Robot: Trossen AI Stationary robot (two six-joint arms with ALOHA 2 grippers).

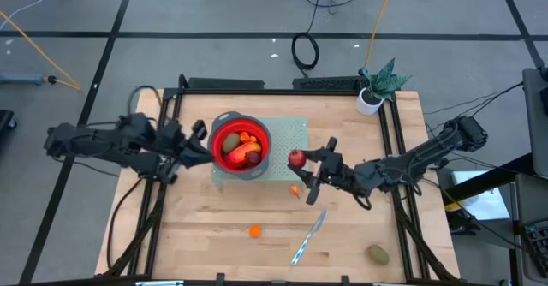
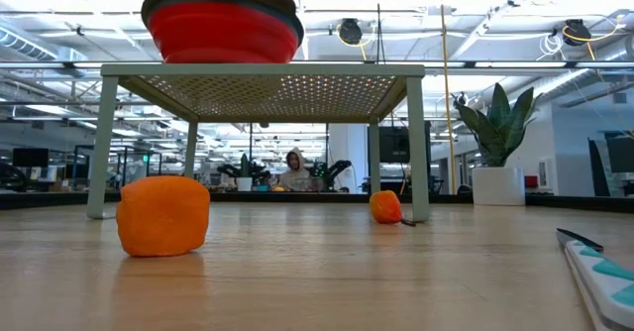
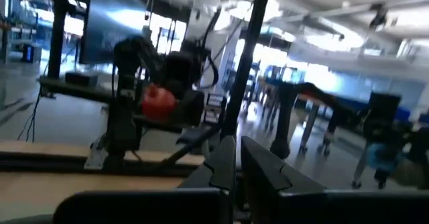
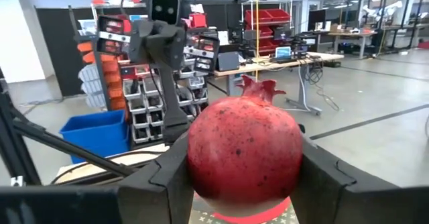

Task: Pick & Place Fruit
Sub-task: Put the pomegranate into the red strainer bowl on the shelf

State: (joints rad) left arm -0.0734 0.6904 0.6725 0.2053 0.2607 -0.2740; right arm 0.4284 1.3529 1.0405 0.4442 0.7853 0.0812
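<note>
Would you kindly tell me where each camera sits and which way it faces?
High view: overhead, looking down; both arms, right gripper holding the speckled red pomegranate.
Low view: table height, looking across; no arms, round red collapsible bowl on a perforated stand.
Left wrist: past the shut left gripper toward the right arm.
Right wrist: pomegranate between its fingers.
Shared: both wrist views and the high view show the pomegranate.

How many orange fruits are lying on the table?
2: one orange fruit near the front edge, one smaller orange fruit beside the stand. More sit in the red bowl, partly hidden.
</note>
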